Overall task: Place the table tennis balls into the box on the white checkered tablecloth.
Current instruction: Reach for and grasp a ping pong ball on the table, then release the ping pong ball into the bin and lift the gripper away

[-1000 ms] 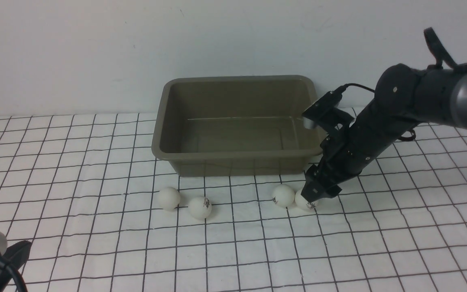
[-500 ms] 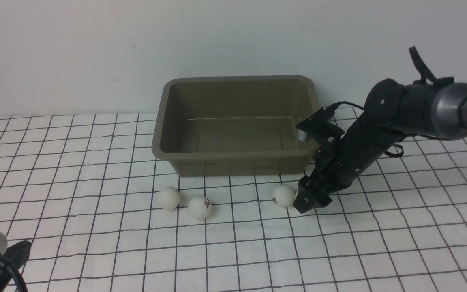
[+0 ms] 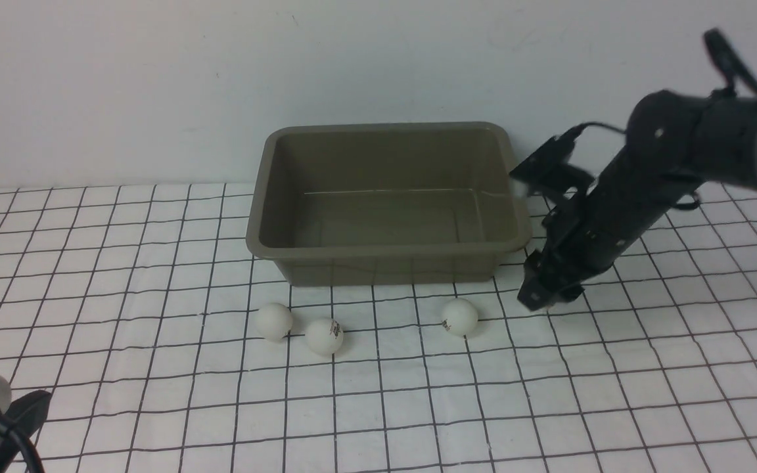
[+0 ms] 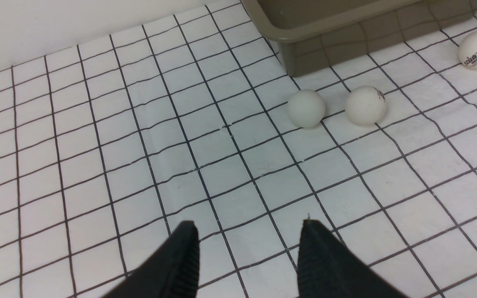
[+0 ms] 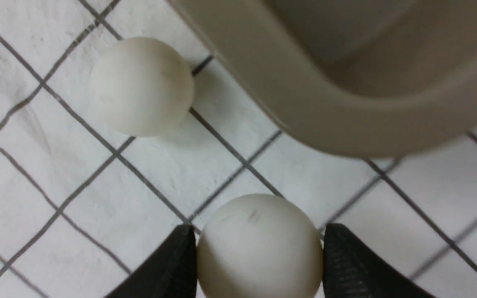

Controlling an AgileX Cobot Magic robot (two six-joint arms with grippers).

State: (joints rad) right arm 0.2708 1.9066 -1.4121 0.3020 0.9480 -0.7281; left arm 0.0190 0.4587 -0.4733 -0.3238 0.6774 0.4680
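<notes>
1. Held ball [image 5: 259,244]: clamped betw. both fingers of right gripper [image 3: 541,299], pinched across the middle. Looks clear of white checkered tablecloth [image 3: 155,394], just outside near-right corner of box [image 3: 385,266].
2. Step in hand, by the look: carry to box. Raise above flared rim first, then move left & far till over the box floor. Release low so no bounce-out. Steady squeeze, no jerks: smooth round shell, apt to squirt free.
3. In the way: rim corner, right ahead of the fingers. Clip it & ball prob. drops. Box inside looks bare, so plenty of room to land.
4. Rest of the lot on the tablecloth, near side of box: nearest ball [image 3: 459,316] right of centre, close to the gripper, not to be nudged. Middle ball [image 3: 324,336] & far-left ball [image 3: 274,320] further left, just beside each other, not touching.
5. Left gripper [image 4: 249,225]: raised at near-left, fingers apart w/ nothing betw. them. Well apart from balls & box, no obstacle.
</notes>
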